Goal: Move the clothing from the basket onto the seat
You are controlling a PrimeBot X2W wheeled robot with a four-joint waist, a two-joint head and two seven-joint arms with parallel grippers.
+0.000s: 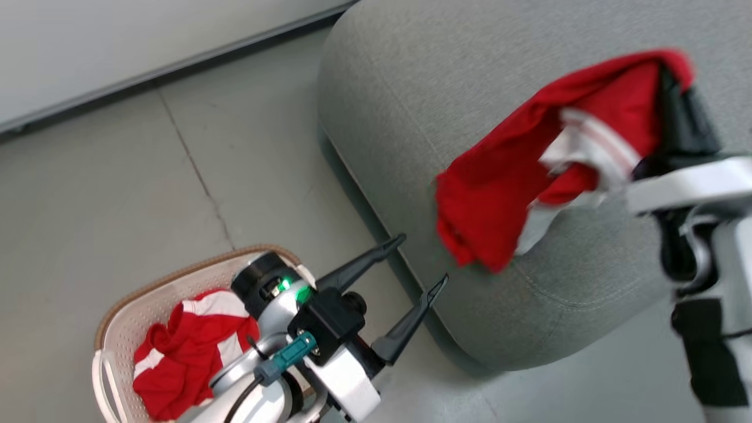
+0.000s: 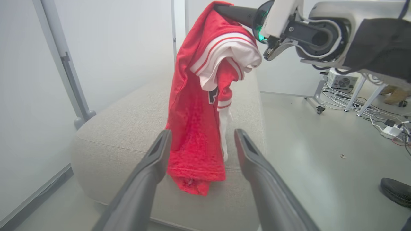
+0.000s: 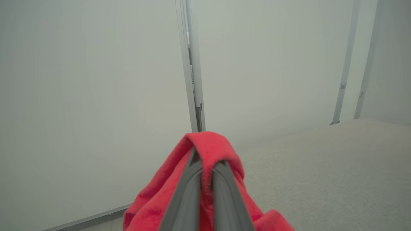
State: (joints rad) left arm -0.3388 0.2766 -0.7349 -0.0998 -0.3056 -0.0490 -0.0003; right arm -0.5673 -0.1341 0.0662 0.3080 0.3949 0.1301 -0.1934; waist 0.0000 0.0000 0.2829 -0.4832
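Observation:
A red garment with white stripes (image 1: 499, 194) hangs over the grey sofa (image 1: 411, 88), and my right gripper (image 3: 205, 160) is shut on its upper fold. From the left wrist the same garment (image 2: 199, 122) dangles down to the sofa cushion (image 2: 122, 131), pinched by the right gripper (image 2: 224, 8). My left gripper (image 1: 423, 261) is open and holds nothing, just off the sofa's front edge; its fingers (image 2: 151, 166) frame the hanging cloth without touching it. A second red and white garment (image 1: 176, 358) lies in the cream basket (image 1: 135, 317) at lower left.
Pale partition panels (image 3: 96, 80) stand behind the sofa, one on wheels (image 2: 318, 109). Cables and a power strip (image 2: 391, 130) lie on the grey floor (image 1: 117, 194) at the right of the left wrist view, near a dark rounded object (image 2: 396, 191).

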